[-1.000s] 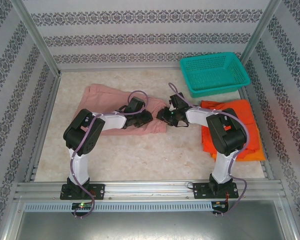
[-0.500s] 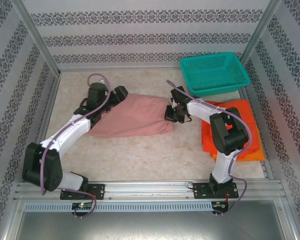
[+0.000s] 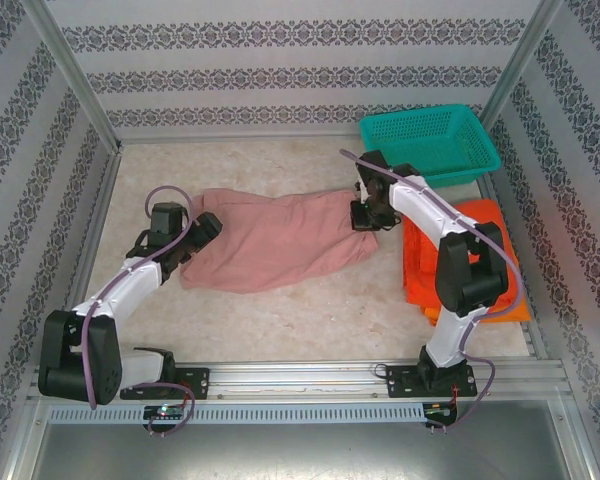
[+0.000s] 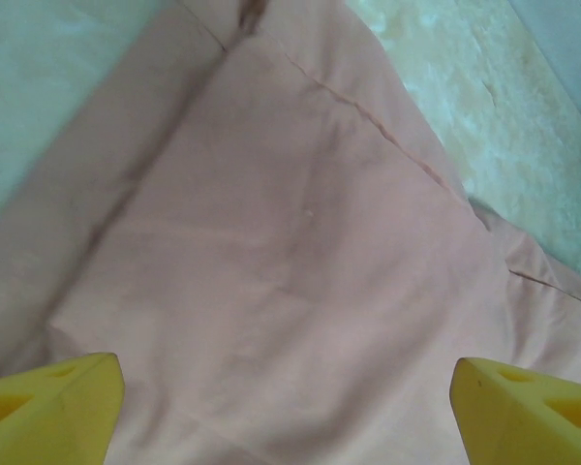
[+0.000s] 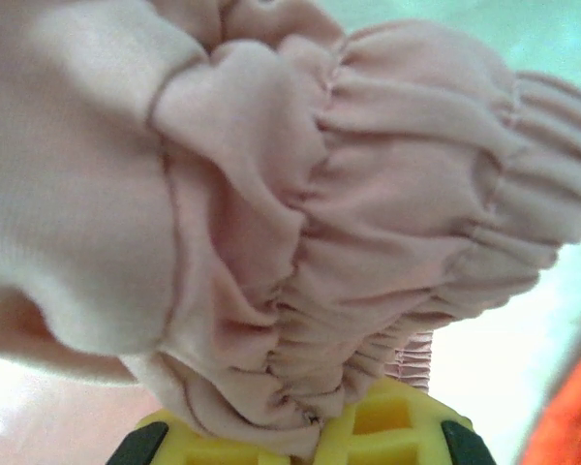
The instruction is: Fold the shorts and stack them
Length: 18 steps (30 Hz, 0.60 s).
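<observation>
Since the earlier frame, the pink shorts (image 3: 280, 245) have been drawn out toward 3 o'clock and now lie spread across the middle of the table (image 3: 280, 320), lengthwise from 9 to 3 o'clock. Their gathered elastic waistband (image 5: 387, 223) is held at the 3 o'clock end, pinched between the closed fingers of the right gripper (image 3: 368, 215), which has been shifted toward 2 o'clock; 2 yellow fingers are seen under the bunched cloth in the right wrist view. At the 9 o'clock end, the left gripper (image 3: 195, 232) has been pulled back toward 9 o'clock, and the cloth has been let go: its 2 yellow fingers (image 4: 48, 407) are spread wide above flat pink fabric, with nothing between them. An orange pile (image 3: 485, 222) of shorts is laid at 3 o'clock on the table, just beside the held waistband and partly hidden by the right arm. At 1 o'clock, a teal basket (image 3: 430, 145) is set by the far edge.
</observation>
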Tool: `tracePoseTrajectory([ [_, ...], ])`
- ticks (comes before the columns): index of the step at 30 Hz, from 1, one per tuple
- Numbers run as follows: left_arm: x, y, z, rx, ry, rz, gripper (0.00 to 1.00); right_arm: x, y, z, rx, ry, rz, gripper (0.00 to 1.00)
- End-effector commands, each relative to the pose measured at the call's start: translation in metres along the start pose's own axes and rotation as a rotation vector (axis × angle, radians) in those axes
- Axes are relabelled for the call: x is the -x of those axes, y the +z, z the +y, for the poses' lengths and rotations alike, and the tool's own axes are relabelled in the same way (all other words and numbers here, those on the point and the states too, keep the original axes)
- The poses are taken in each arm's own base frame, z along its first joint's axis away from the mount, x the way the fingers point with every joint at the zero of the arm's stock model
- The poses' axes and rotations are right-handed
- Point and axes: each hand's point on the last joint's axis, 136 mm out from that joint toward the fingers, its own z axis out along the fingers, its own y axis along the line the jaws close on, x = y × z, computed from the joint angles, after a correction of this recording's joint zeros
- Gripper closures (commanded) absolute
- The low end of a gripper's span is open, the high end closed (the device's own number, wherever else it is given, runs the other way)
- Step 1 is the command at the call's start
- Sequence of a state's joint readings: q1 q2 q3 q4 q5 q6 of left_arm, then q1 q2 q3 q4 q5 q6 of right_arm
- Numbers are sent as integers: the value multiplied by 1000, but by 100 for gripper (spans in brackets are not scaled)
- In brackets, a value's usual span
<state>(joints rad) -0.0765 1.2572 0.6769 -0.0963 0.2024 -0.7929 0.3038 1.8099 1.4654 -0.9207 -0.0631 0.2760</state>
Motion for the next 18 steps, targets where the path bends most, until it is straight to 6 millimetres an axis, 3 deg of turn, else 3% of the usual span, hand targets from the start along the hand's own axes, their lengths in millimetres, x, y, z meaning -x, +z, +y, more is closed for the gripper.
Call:
tracePoseTrajectory([
  [1,2,-5,-3,-21,4,-10,12,-2,-37,-22,-98,-65,-5,100],
  [6,1,-7,-4,-30,2,-11,12,9,-69,-32,-157,-99,-49,100],
  [11,3,-9,-7,-45,1,-18,12,13,-89,-52,-285,-149,-43,100],
  [18,0,-8,-12,-73,-17,1,11,26,-113,-53,-381,-200,-52,100],
])
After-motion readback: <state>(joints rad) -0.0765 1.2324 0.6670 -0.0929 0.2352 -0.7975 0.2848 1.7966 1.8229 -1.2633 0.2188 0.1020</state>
